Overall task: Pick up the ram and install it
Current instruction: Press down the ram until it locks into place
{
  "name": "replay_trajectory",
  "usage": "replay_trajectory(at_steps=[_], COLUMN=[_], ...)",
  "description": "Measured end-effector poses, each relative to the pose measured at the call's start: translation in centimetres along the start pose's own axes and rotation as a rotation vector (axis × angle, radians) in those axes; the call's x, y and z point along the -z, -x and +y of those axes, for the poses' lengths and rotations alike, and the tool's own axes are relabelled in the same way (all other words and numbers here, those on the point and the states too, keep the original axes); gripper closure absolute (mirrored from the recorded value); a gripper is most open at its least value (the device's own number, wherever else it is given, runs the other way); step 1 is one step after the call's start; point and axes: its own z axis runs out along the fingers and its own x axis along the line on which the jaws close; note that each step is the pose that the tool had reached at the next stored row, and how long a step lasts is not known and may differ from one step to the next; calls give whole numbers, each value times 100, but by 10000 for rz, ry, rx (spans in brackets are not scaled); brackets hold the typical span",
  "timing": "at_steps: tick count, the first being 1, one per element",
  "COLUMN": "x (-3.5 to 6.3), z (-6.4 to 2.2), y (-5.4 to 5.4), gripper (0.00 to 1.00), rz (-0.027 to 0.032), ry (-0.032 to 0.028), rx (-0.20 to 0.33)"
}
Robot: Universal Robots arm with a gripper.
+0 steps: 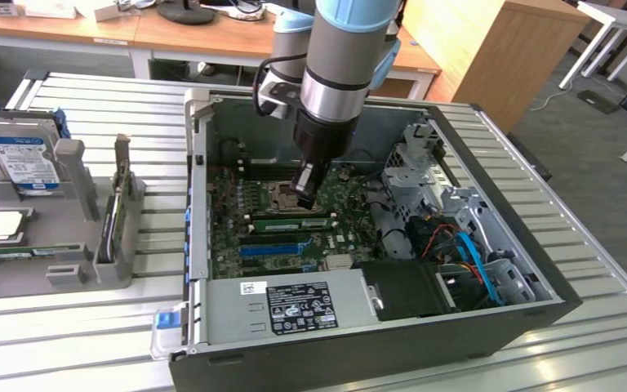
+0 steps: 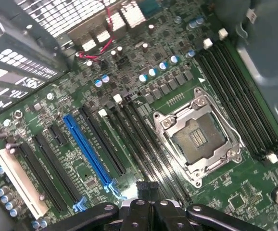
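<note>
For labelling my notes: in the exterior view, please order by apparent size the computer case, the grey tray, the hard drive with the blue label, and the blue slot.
1. Computer case, clearly largest.
2. Grey tray.
3. Hard drive, standing in the tray.
4. Blue slot on the motherboard.

The drive and the slot are similar in length, but the drive is far wider.

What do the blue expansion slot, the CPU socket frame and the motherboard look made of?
Blue expansion slot: likely moulded plastic, uniform saturated colour, soft sheen.
CPU socket frame: looks like bare stamped metal, silvery with bright glints.
Motherboard: green lacquered circuit board, probably fibreglass laminate, with fine traces and solder pads.
</note>
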Motion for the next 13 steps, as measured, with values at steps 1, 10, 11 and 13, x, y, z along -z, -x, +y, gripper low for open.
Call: replay_trajectory(at_steps=[1, 10, 11, 13], x=[0, 0, 0, 0], z=[0, 5, 5, 7], y=[1, 7, 8, 10], gripper=[90, 90, 90, 90], rz=[2, 14, 16, 19], ry=[-2, -23, -26, -30], rx=[-106, -1051, -1150, -1351])
